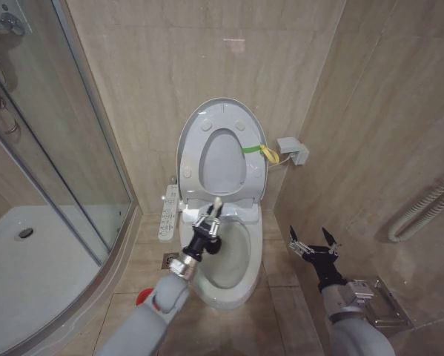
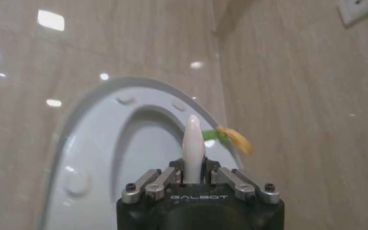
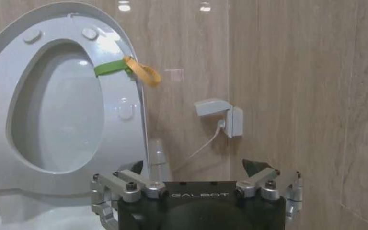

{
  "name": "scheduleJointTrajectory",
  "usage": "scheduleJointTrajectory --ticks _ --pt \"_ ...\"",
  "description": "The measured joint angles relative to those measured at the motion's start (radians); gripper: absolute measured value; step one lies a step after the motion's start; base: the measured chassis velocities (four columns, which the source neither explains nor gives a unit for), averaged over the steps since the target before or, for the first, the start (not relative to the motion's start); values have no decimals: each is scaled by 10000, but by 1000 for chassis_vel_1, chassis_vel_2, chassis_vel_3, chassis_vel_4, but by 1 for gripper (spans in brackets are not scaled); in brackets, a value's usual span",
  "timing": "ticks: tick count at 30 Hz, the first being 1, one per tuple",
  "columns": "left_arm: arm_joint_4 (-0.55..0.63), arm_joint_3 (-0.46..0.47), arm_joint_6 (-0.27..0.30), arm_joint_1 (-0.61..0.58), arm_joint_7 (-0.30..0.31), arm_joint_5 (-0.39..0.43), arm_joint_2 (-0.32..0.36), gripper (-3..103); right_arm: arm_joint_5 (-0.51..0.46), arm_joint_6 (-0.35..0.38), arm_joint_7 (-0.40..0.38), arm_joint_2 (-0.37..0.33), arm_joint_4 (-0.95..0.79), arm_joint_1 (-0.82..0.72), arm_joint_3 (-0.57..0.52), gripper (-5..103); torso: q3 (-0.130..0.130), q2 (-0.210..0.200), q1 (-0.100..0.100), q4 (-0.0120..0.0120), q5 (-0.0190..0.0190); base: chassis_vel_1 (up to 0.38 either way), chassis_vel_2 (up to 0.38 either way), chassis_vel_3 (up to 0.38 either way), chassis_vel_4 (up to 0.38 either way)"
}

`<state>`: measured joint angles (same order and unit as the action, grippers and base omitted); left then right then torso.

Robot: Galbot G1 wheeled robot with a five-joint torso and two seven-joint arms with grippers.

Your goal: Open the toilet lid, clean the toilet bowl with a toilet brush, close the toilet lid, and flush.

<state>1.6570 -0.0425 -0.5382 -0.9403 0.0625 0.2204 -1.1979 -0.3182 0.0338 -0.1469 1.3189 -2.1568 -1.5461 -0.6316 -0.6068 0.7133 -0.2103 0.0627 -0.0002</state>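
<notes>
In the head view, the toilet lid point(image 1: 223, 119) is standing raised against the tiled wall, its long axis running up and down, with the seat ring point(image 1: 223, 159) lying against it and a green-yellow band point(image 1: 260, 150) hanging at its right edge. The toilet bowl point(image 1: 229, 259) is sitting open below, its long axis pointing from the wall toward the robot. The left gripper point(image 1: 210, 219) is reaching over the bowl's near-left rim and is clamping the pale handle of the toilet brush point(image 1: 216, 203); the handle tip is pointing up and away toward the raised lid, and the bristle head is showing just below the gripper. The right gripper point(image 1: 313, 243) is hovering over the floor to the right of the bowl, fingers spread apart, holding nothing. A red holder cup point(image 1: 141, 298) is peeking out on the floor behind the left arm.

In the left wrist view, the left gripper's fingers point(image 2: 151, 182) are pressing on the brush handle point(image 2: 193, 148), which is sticking straight out between them toward the lid point(image 2: 101, 143).

In the right wrist view, the right gripper point(image 3: 197, 179) is facing the raised lid point(image 3: 56, 96) and a wall socket point(image 3: 221, 115), its fingers wide apart.
</notes>
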Motion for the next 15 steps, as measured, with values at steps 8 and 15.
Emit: scheduleJointTrajectory --ticks 8,15 --pt "2092 973 720 -1147 354 11 672 20 0 0 -1 0 0 -1 0 100 0 0 0 1 2 0 0 0 0" --pt "3498 1737 1063 -2750 801 -376 917 20 0 0 0 0 0 -1 0 100 0 0 1 -1 1 0 0 0 0"
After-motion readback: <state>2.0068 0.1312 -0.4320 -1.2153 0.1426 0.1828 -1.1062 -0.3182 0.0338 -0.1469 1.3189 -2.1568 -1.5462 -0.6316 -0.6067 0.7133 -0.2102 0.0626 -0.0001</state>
